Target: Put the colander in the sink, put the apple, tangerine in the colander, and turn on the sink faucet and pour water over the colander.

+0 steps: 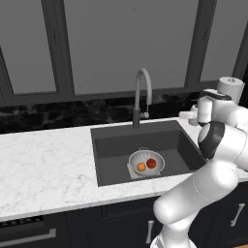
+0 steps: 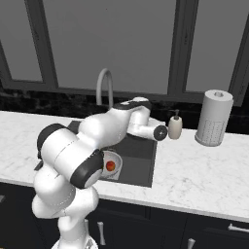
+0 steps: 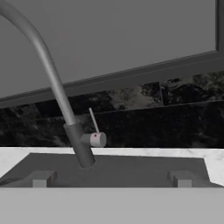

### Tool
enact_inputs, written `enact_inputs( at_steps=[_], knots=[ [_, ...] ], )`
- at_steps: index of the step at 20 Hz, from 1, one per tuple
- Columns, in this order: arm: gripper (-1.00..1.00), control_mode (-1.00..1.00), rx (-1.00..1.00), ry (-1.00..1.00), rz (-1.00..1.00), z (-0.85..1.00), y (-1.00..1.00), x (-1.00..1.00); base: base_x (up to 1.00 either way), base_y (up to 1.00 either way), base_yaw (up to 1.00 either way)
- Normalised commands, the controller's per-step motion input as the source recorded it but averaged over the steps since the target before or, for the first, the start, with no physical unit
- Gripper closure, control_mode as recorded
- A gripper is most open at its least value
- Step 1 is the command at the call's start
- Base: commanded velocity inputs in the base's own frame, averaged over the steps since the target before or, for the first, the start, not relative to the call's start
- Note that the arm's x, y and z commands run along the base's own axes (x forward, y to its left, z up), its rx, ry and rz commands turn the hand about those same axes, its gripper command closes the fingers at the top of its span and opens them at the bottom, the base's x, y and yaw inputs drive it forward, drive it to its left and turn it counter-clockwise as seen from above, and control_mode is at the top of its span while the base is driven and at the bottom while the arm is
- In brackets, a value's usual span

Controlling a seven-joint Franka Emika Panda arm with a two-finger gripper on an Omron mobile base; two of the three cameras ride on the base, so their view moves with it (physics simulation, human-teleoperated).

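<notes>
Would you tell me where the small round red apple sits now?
In the left base view, the small round red apple lies inside the silver perforated colander, right of the bright orange tangerine.

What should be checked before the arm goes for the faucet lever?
1. Colander sits in the sink: ok.
2. Apple and tangerine lie in the colander: ok.
3. Gripper is open and holds nothing: ok.
4. Faucet lever is ahead of the gripper, not yet touched: ok.
5. Spout mouth is over the colander: cannot tell.
6. Water is running: not ok, none seen.
</notes>
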Motion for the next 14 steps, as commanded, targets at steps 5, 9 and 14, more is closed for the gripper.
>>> enact_inputs(
  at_steps=[5, 9, 14],
  knots=[
    [-1.00, -1.00, 0.00, -0.03, -0.02, -0.15, 0.41, 0.17, 0.00, 0.00, 0.00],
    [-1.00, -1.00, 0.00, -0.02, -0.08, -0.03, 0.17, 0.43, 0.00, 0.00, 0.00],
    [-1.00, -1.00, 0.00, 0.00, -0.08, -0.03, 0.11, 0.42, 0.00, 0.00, 0.00]
  ],
)
